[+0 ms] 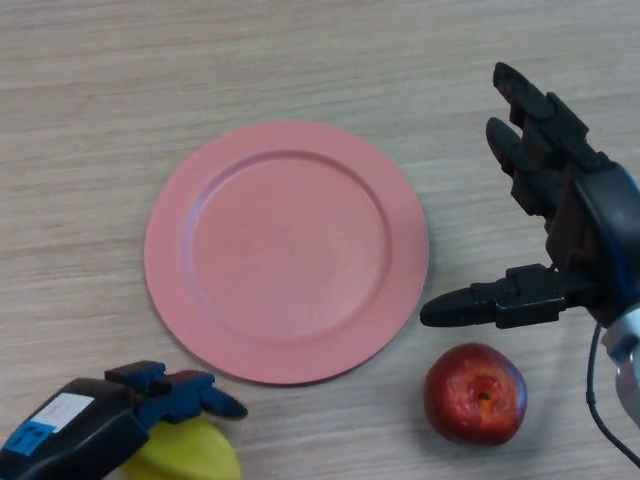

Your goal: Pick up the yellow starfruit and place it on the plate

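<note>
The wooden table (320, 60), pale and straight-grained, fills the whole view; nothing of the room beyond it shows. On it lies the pink plate (286, 250), bare, up and to the right of the left hand's fingers and to the left of the right hand's outstretched thumb.

The right hand (575, 215) hovers spread wide, fingers straight and thumb pointing toward the plate rim, holding nothing. The left hand (95, 420) sits at the bottom left corner, its short fingers pointing right and lying over the top of the yellow starfruit (190, 455). I cannot tell whether they are closed on the fruit or only resting above it, since much of the hand and the fruit run off the frame.

The red apple (475, 393) sits just below the right thumb, apart from the plate.

The main risk, as I judge it, is a poor hold: the ridged, waxy starfruit could slip or roll out from a shallow hold taken from above. A low carry might also catch the plate rim and shove the plate. If the right hand dropped, it could knock the apple rolling.
</note>
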Action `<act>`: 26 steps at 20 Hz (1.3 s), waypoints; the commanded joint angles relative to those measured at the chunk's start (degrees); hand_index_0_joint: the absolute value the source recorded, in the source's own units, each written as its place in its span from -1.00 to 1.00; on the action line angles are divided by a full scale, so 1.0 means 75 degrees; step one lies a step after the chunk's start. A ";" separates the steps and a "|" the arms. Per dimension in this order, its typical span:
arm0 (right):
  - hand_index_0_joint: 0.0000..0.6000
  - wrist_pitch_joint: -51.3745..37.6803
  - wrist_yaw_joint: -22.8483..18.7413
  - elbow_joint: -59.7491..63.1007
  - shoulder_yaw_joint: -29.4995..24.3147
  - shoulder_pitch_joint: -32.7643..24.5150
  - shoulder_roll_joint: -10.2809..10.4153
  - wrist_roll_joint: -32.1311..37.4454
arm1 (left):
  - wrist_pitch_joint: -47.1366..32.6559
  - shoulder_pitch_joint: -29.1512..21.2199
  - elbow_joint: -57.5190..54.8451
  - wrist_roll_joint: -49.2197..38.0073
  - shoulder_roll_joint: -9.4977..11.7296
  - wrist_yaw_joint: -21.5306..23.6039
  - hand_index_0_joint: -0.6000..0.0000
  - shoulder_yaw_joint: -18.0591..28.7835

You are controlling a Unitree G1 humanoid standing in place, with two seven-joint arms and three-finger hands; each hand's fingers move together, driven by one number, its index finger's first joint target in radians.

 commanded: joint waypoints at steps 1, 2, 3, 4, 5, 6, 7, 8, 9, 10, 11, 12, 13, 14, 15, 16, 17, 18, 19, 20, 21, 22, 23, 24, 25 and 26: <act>-1.00 -0.0755 -0.0225 -0.0384 -0.0524 -0.0255 -0.0135 0.0199 | -0.0779 -0.0099 -0.0069 0.0259 0.0400 0.0833 -1.00 0.0390; -1.00 -0.0769 -0.0232 -0.0378 -0.0531 -0.0252 -0.0125 0.0239 | -0.0880 -0.0134 0.0028 0.0426 0.0425 0.1016 -1.00 0.0383; -1.00 -0.0800 -0.0248 -0.0351 -0.0517 -0.0238 -0.0122 0.0253 | -0.1004 -0.0163 0.0129 0.0645 0.0457 0.1284 -1.00 0.0377; -1.00 -0.0822 -0.0257 -0.0325 -0.0504 -0.0242 -0.0121 0.0245 | -0.0971 -0.0167 0.0122 0.0663 0.0474 0.1340 -1.00 0.0349; -1.00 -0.0826 -0.0262 -0.0321 -0.0509 -0.0263 -0.0114 0.0281 | -0.0850 -0.0144 -0.0002 0.0518 0.0498 0.1234 -1.00 0.0318; -1.00 -0.0811 -0.0269 -0.0314 -0.0506 -0.0279 -0.0109 0.0317 | -0.0801 -0.0128 -0.0141 0.0381 0.0514 0.1117 -1.00 0.0330; -1.00 -0.0765 -0.0285 -0.0304 -0.0499 -0.0297 -0.0107 0.0351 | -0.0881 -0.0149 -0.0302 0.0311 0.0523 0.1057 -1.00 0.0380; -1.00 -0.0731 -0.0287 -0.0318 -0.0503 -0.0315 -0.0118 0.0354 | -0.0723 -0.0116 -0.0565 -0.0047 0.0494 0.0781 -1.00 0.0383; -1.00 -0.0719 -0.0278 -0.0318 -0.0512 -0.0351 -0.0134 0.0346 | 0.0055 0.0042 -0.1233 -0.1068 0.0380 -0.0152 -1.00 0.0327; -1.00 -0.0736 -0.0270 -0.0304 -0.0510 -0.0351 -0.0137 0.0336 | 0.0461 0.0084 -0.1617 -0.1568 0.0333 -0.0630 -1.00 0.0346; -1.00 -0.0732 -0.0272 -0.0312 -0.0512 -0.0357 -0.0129 0.0346 | 0.1199 0.0080 -0.2233 -0.2338 0.0250 -0.1322 -1.00 0.0470; -1.00 -0.0755 -0.0275 -0.0320 -0.0531 -0.0383 -0.0131 0.0363 | 0.1456 -0.0032 -0.2422 -0.2714 0.0220 -0.1516 -1.00 0.0540; -1.00 -0.0819 -0.0274 -0.0317 -0.0544 -0.0401 -0.0152 0.0346 | 0.1702 -0.0263 -0.2537 -0.3237 0.0234 -0.1740 -1.00 0.0653; -1.00 -0.0805 -0.0282 -0.0341 -0.0557 -0.0402 -0.0150 0.0370 | 0.1786 -0.0404 -0.2483 -0.3376 0.0237 -0.1719 -1.00 0.0674; -1.00 -0.0795 -0.0276 -0.0381 -0.0563 -0.0392 -0.0175 0.0332 | 0.1702 -0.0730 -0.2309 -0.3339 0.0351 -0.1554 -1.00 0.0687; -1.00 -0.0780 -0.0256 -0.0407 -0.0577 -0.0394 -0.0200 0.0274 | 0.1646 -0.0989 -0.2152 -0.3216 0.0563 -0.1569 -1.00 0.0688; -1.00 -0.0777 -0.0244 -0.0438 -0.0635 -0.0411 -0.0202 0.0286 | 0.1915 -0.1322 -0.2034 -0.3142 0.0833 -0.1725 -1.00 0.0627; -1.00 -0.0795 -0.0253 -0.0446 -0.0657 -0.0408 -0.0206 0.0296 | 0.1738 -0.1549 -0.1789 -0.2986 0.0828 -0.1422 -1.00 0.0477; -1.00 -0.0823 -0.0278 -0.0445 -0.0679 -0.0428 -0.0222 0.0297 | 0.1505 -0.1908 -0.1384 -0.2686 0.0867 -0.0790 -1.00 0.0153; -1.00 -0.0871 -0.0280 -0.0410 -0.0681 -0.0444 -0.0237 0.0259 | 0.1087 -0.2122 -0.1008 -0.2389 0.0900 -0.0288 -1.00 -0.0007; -1.00 -0.0973 -0.0269 -0.0344 -0.0701 -0.0456 -0.0251 0.0220 | 0.0526 -0.2464 -0.0414 -0.1810 0.0944 0.0623 -1.00 -0.0228; -1.00 -0.1005 -0.0251 -0.0323 -0.0725 -0.0455 -0.0260 0.0224 | 0.0132 -0.2703 0.0052 -0.1285 0.0984 0.1369 -1.00 -0.0364; -1.00 -0.1026 -0.0242 -0.0322 -0.0741 -0.0448 -0.0270 0.0233 | -0.0284 -0.3016 0.0619 -0.0574 0.1055 0.2358 -1.00 -0.0511; -1.00 -0.1027 -0.0246 -0.0318 -0.0748 -0.0458 -0.0276 0.0232 | -0.0392 -0.3211 0.0937 -0.0133 0.1105 0.2954 -1.00 -0.0610; -1.00 -0.1044 -0.0247 -0.0281 -0.0763 -0.0475 -0.0286 0.0226 | -0.0338 -0.3373 0.1221 0.0127 0.1137 0.3429 -1.00 -0.0798; -1.00 -0.1067 -0.0250 -0.0267 -0.0782 -0.0479 -0.0289 0.0243 | -0.0156 -0.3431 0.1296 0.0002 0.1103 0.3487 -1.00 -0.0942</act>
